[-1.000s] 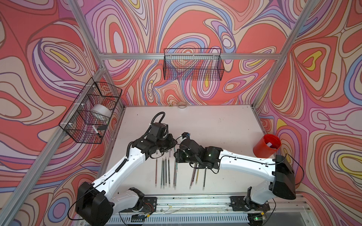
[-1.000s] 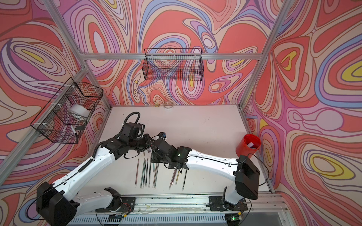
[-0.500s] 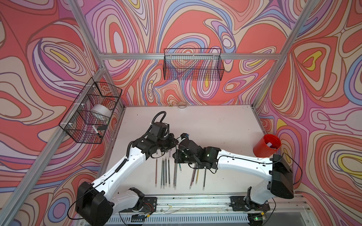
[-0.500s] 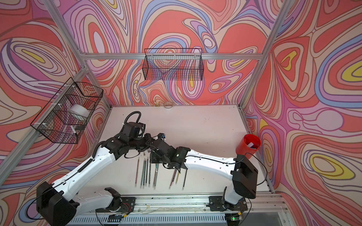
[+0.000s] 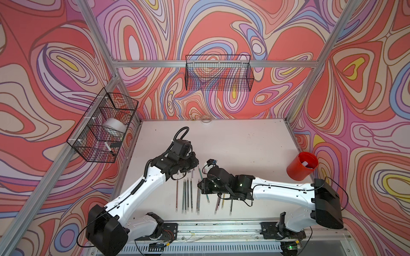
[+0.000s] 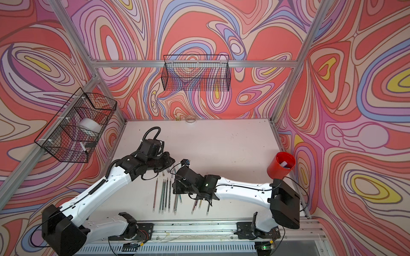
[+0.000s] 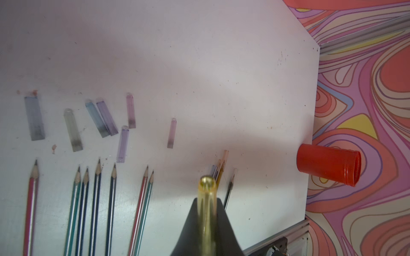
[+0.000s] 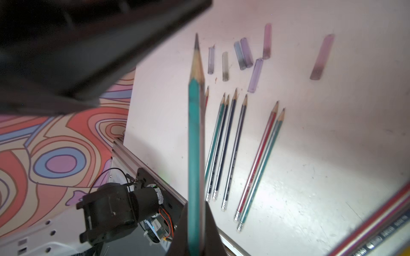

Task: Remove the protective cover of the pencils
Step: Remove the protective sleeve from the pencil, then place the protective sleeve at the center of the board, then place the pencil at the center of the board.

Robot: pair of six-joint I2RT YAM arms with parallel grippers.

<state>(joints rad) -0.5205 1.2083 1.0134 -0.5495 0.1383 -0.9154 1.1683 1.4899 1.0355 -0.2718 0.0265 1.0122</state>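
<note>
Left wrist: left gripper (image 7: 207, 201) clamps freed yellow cover (image 7: 207, 188); right gripper (image 8: 196, 213) pinches bared green pencil (image 8: 194, 133); about three pencils (image 7: 218, 172) still capped.

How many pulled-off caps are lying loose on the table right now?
7, beyond the bare pencils' tips: blue-grey, grey, blue against purple, pink, lavender, and a lone pink. The yellow cap in the left gripper isn't counted; arms may hide more.

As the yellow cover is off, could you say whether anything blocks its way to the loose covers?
Nothing visible: bare table lies between the yellow cover in the left gripper and the nearest pink cover.
</note>
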